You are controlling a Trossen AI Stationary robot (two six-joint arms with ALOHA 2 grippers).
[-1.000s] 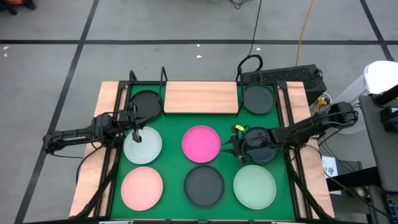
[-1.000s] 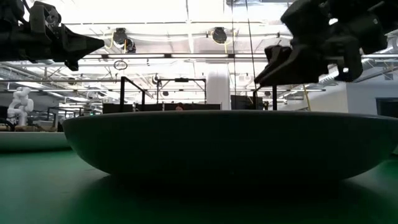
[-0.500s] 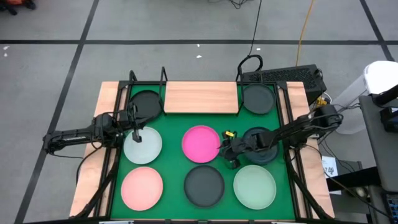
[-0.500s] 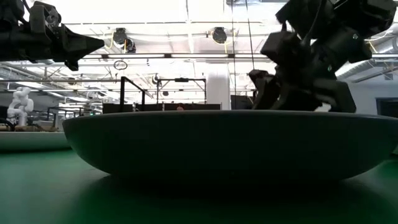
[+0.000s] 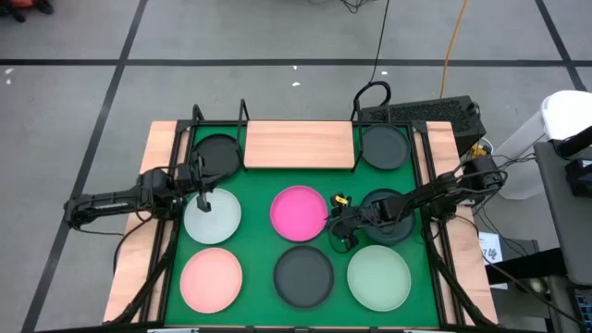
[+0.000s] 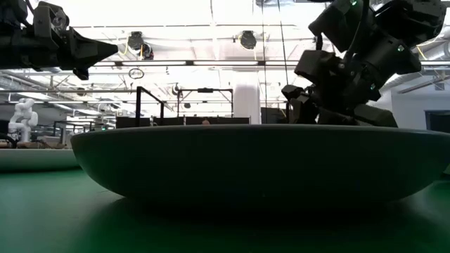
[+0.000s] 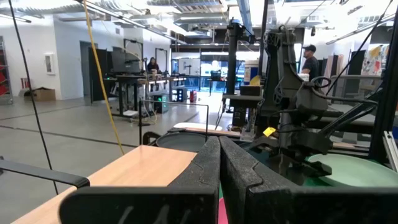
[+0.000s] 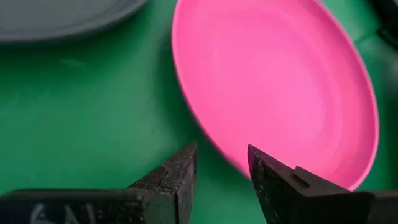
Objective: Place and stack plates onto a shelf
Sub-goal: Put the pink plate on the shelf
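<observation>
The hot pink plate lies flat on the green mat, in the middle. My right gripper is low at its right rim, open. In the right wrist view one finger stands over the mat and the other over the plate's inside, with the plate's rim between them and no touch showing. My left gripper is shut and hovers above the whitish plate. The wood shelf stands at the mat's far edge, bare on top.
On the mat also lie a black plate, a dark grey-teal plate, a dark plate under the right arm, a pale pink plate, a dark grey plate and a mint green plate. Black frame rails run along both sides.
My right gripper has come down by the hot pink plate's right rim and tipped forward. No plate has moved.
</observation>
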